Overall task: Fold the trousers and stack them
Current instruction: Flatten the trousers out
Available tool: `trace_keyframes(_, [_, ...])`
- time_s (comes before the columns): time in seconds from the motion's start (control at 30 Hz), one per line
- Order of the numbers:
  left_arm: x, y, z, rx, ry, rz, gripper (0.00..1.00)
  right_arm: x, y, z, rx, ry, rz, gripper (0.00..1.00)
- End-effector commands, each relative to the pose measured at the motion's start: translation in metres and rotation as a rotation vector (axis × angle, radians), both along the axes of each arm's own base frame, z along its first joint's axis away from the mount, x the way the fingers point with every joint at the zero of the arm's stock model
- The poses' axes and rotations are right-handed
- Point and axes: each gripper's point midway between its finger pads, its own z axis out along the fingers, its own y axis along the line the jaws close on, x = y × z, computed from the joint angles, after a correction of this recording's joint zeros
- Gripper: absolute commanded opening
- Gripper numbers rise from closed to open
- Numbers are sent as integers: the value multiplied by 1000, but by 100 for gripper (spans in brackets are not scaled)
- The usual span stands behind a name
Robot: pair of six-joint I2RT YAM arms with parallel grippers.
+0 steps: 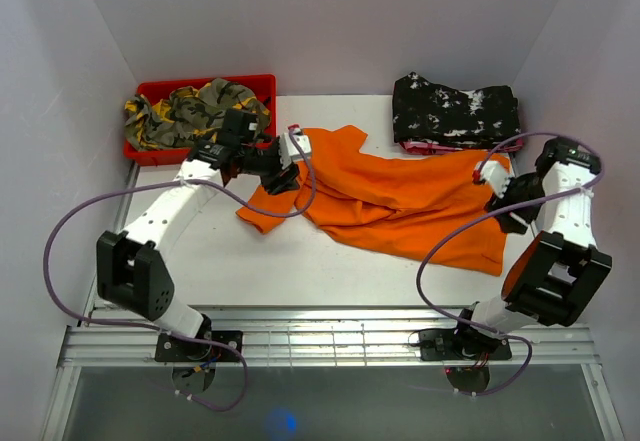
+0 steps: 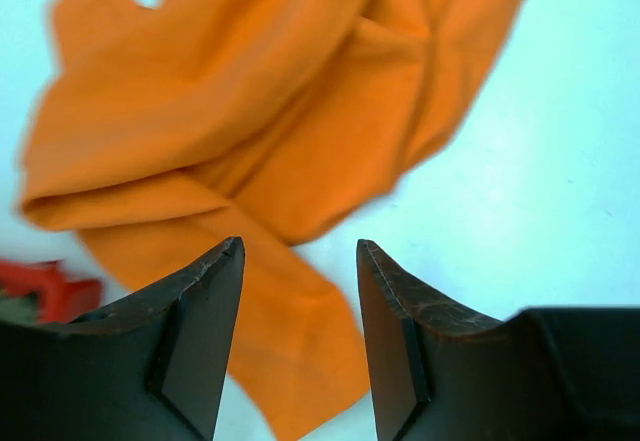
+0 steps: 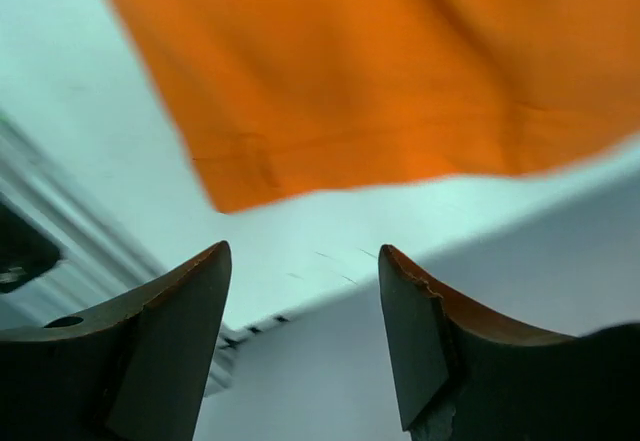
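Observation:
The orange trousers (image 1: 400, 206) lie crumpled across the middle of the white table, reaching from the back left to the front right. My left gripper (image 1: 297, 147) hovers over their back-left end. In the left wrist view it (image 2: 300, 251) is open, with a loose flap of the trousers (image 2: 250, 111) on the table below and nothing between the fingers. My right gripper (image 1: 488, 173) is at the right end of the cloth. In the right wrist view it (image 3: 302, 253) is open and empty, just off the hem of the trousers (image 3: 400, 71).
A red bin (image 1: 262, 85) at the back left holds a green-yellow camouflage garment (image 1: 195, 109). A black white-speckled garment (image 1: 455, 111) lies folded at the back right. White walls close in both sides, and a metal rail (image 1: 330, 341) runs along the near edge.

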Motion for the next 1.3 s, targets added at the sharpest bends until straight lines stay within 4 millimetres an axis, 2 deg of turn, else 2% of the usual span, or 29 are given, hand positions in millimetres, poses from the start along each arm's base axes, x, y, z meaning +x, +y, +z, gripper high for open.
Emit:
trace_keyframes(0.0, [-34,-2,-88,110,277,-110,59,-59,39,-42,72,243,118,66])
trace_keyframes(0.03, [-25,-5,-89,117,266,-105,59,-59,42,-48,69,242,109,66])
trace_keyframes(0.07, [-19,-7,-107,142,289,-115,59,-67,50,-60,67,279,127,66])
trace_keyframes(0.17, [4,-13,-120,193,239,-131,60,-76,63,-76,70,317,134,66])
trace_keyframes(0.23, [15,-13,-135,222,234,-130,62,-81,67,-82,70,331,133,66])
trace_keyframes(0.27, [21,-15,-137,232,215,-135,63,-81,68,-87,46,330,138,66])
trace_keyframes(0.3, [24,-14,-150,253,219,-150,63,-90,69,-96,41,352,139,67])
trace_keyframes(0.37, [29,-14,-163,277,209,-172,64,-100,64,-114,-3,379,151,68])
trace_keyframes(0.4, [32,-15,-162,278,195,-174,64,-102,62,-120,-21,383,153,69])
trace_keyframes(0.47, [36,-16,-175,297,188,-188,64,-102,54,-129,-67,388,151,66])
trace_keyframes(0.5, [38,-16,-179,308,177,-191,64,-96,50,-136,-88,372,149,61])
trace_keyframes(0.53, [41,-17,-183,314,165,-189,64,-97,47,-139,-104,378,144,44])
trace_keyframes(0.57, [45,-20,-183,307,143,-188,63,-95,44,-141,-117,382,143,35])
trace_keyframes(0.63, [42,-20,-187,306,132,-213,61,-84,42,-139,-122,360,126,14])
trace_keyframes(0.73, [31,-15,-195,321,129,-240,51,-70,42,-129,-116,317,111,8])
trace_keyframes(0.77, [28,-14,-192,322,114,-255,45,-60,41,-122,-114,287,106,8])
trace_keyframes(0.8, [23,-12,-192,327,117,-266,30,-55,40,-116,-115,270,103,8])
trace_keyframes(0.83, [13,-9,-193,328,137,-287,24,-50,38,-111,-117,253,97,8])
trace_keyframes(0.9, [-17,0,-167,330,194,-341,9,-33,26,-91,-124,191,75,8])
trace_keyframes(0.93, [-34,3,-143,312,222,-359,3,-26,18,-83,-128,170,58,8])
trace_keyframes(0.97, [-58,2,-110,267,274,-394,0,-23,9,-76,-122,159,32,8])
trace_keyframes(1.0, [-71,-2,-80,230,285,-408,0,-20,6,-70,-107,157,22,8])
trace_keyframes(1.03, [-81,-10,-54,187,311,-413,0,-20,7,-67,-97,159,22,8])
trace_keyframes(1.07, [-99,-24,-29,124,407,-427,0,-20,14,-63,-61,156,26,8])
trace_keyframes(1.1, [-112,-34,-24,99,510,-408,0,-24,21,-62,-25,173,33,11])
trace_keyframes(1.17, [-131,-50,-20,28,604,-427,0,-28,32,-66,-3,197,32,40])
trace_keyframes(1.2, [-126,-57,-27,28,678,-327,30,-37,40,-74,1,234,40,71])
trace_keyframes(1.23, [-116,-51,-36,63,675,-227,60,-41,44,-78,4,249,51,78])
trace_keyframes(1.27, [-107,-38,-52,110,646,-155,75,-45,47,-81,4,260,59,80])
